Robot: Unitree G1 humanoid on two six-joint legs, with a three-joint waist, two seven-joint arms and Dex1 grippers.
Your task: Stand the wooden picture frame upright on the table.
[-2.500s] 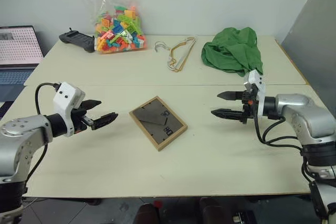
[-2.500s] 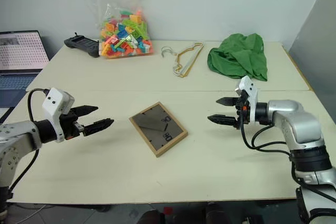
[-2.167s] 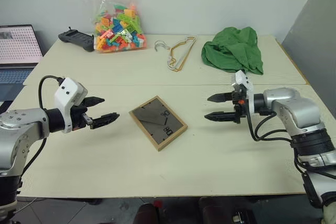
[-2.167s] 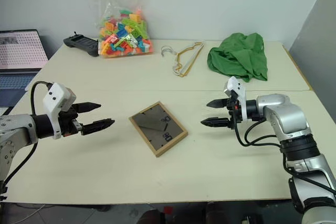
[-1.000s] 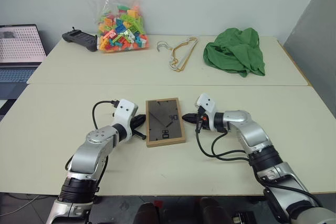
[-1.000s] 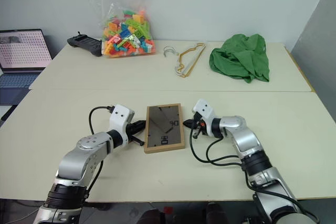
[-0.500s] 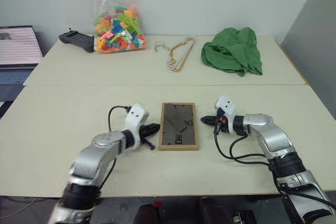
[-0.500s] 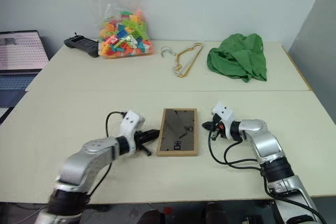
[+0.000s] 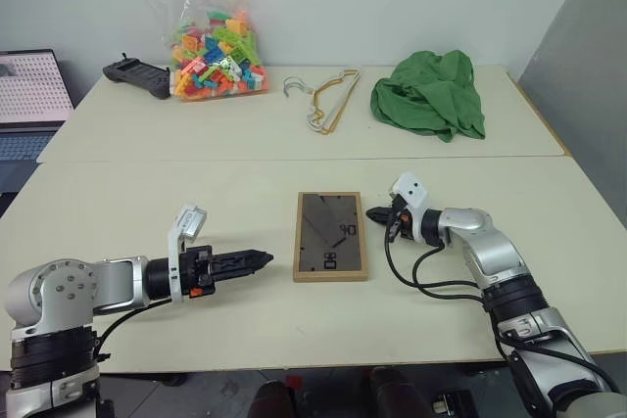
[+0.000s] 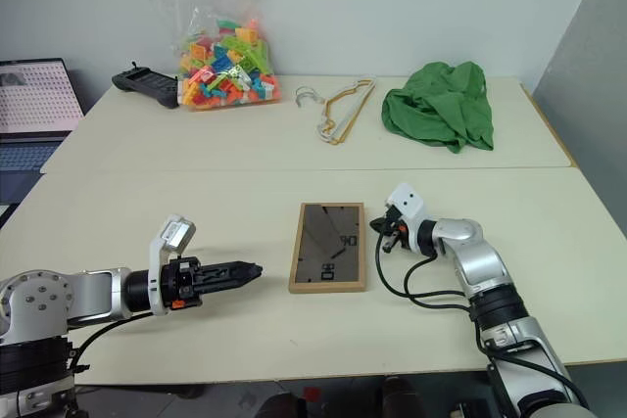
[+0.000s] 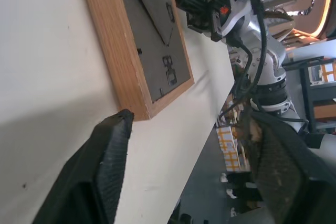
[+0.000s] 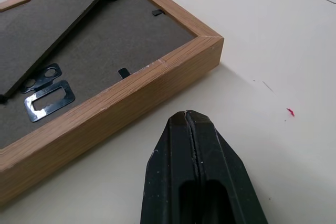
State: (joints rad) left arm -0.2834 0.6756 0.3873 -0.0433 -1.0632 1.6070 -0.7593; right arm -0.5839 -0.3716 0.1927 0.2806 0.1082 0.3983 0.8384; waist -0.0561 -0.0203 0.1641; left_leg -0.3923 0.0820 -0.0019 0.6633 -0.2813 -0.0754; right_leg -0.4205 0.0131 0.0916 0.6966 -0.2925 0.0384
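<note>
Wooden picture frame (image 9: 331,236) flat, back up; left pincer (image 11: 184,171) spread; right pincer (image 12: 197,145) closed, empty.

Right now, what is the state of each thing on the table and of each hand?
wooden picture frame: lying flat, back panel up, not standing.
left hand: open, apart from the frame.
right hand: shut, empty, close to the frame's edge.
bag of toy bricks: closed, upright.
green cloth: crumpled in a heap.
wire hangers: lying flat.
laptop: open, screen lit.
</note>
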